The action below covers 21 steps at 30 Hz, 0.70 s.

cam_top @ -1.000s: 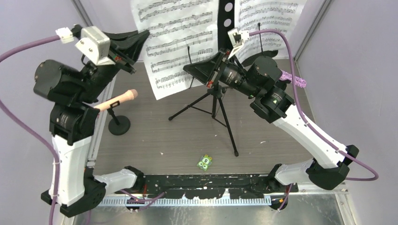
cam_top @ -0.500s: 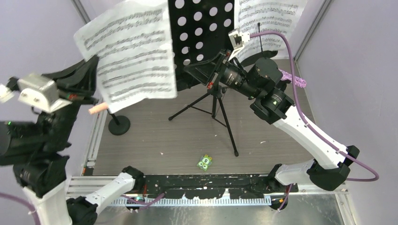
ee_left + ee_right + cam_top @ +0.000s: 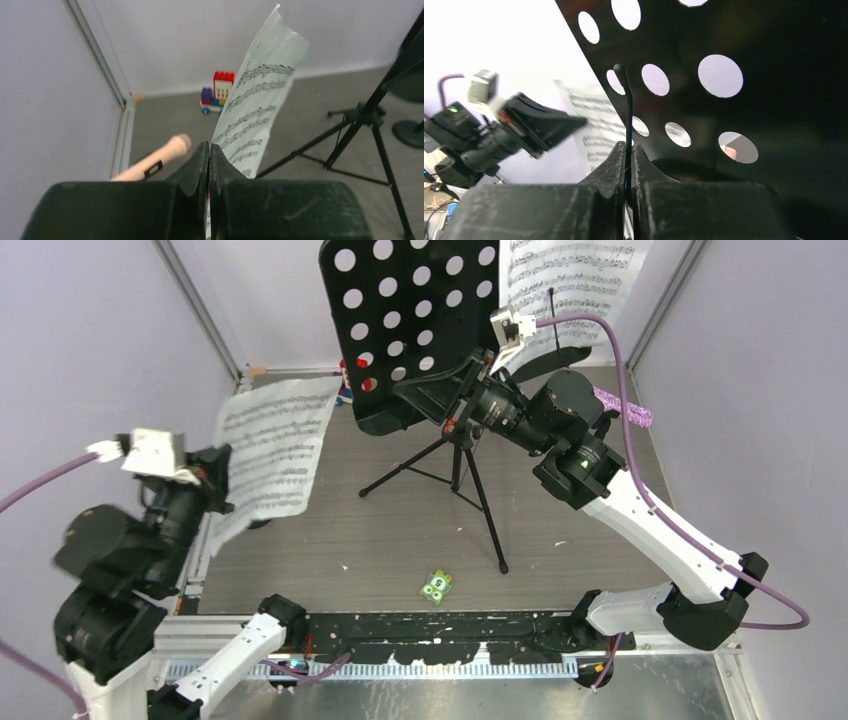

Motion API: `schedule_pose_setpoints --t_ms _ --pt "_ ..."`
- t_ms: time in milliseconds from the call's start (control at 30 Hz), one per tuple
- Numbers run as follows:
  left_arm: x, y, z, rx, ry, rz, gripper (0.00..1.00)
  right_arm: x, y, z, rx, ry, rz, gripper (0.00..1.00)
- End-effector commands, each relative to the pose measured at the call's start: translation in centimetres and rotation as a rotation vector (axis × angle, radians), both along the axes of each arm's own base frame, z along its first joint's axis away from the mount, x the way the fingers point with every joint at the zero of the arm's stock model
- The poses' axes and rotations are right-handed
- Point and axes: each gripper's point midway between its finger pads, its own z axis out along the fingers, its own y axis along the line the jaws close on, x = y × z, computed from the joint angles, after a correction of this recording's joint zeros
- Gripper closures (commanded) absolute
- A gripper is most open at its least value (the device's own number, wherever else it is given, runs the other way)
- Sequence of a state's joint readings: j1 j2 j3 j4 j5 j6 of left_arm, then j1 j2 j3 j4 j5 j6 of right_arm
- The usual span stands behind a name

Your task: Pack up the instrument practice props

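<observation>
Where the left gripper (image 3: pixel 209 152) bites: its jaws are pressed flat together on the near edge of a white sheet-music page (image 3: pixel 256 95), with nothing else between them.
Held page: it is lifted clear of the table at the left side. Its free end points far and slightly right, and the top corner is curled.
Pink microphone (image 3: pixel 157 159): it lies tilted just left of the held page, close to the left wall. The top view hides it behind the page.
Right gripper (image 3: pixel 626 152): it is clamped on a thin black wire (image 3: pixel 626 107) that stands up against the face of the black perforated music desk (image 3: pixel 410 310).
Music desk: it stands at far centre on its tripod legs (image 3: pixel 462 475), which are spread over the middle of the table.
Second page (image 3: pixel 570 280): it sits at the desk's right edge, far right.
Purple-glitter microphone (image 3: pixel 632 412): it is at the far right, partly hidden behind the right arm.
Round-based mic mount (image 3: pixel 411 134): it stands on the table to the right of the tripod.
Toy brick vehicle (image 3: pixel 217 92): it is on the far side by the back wall, left of the desk.
Small green piece (image 3: pixel 437 587): it lies near centre, apart from the tripod's near foot.
</observation>
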<state>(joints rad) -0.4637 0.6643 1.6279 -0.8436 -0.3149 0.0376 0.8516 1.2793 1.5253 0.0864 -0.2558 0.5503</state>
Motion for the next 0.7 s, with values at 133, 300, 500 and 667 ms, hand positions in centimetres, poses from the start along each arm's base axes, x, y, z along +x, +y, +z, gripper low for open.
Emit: schedule_pose_setpoints --t_ms 133,300,500,667 --pt "2.3 -1.5 -10.9 -0.062 0.346 0.046 1.00 -1.4 -1.1 1.3 0.022 -0.062 0.009 0.99" --pt "2.9 -0.8 -17.8 -0.057 0.527 0.159 1.00 -1.4 -1.1 1.0 0.014 -0.065 0.005 0.99" --pt "3.7 -1.9 -24.8 -0.125 0.632 0.193 1.00 -1.4 -1.1 0.9 0.009 -0.066 0.008 0.99" --pt "5.1 -1.4 -28.4 -0.163 0.617 0.277 1.00 -1.3 -0.9 0.7 0.010 -0.055 0.014 1.00"
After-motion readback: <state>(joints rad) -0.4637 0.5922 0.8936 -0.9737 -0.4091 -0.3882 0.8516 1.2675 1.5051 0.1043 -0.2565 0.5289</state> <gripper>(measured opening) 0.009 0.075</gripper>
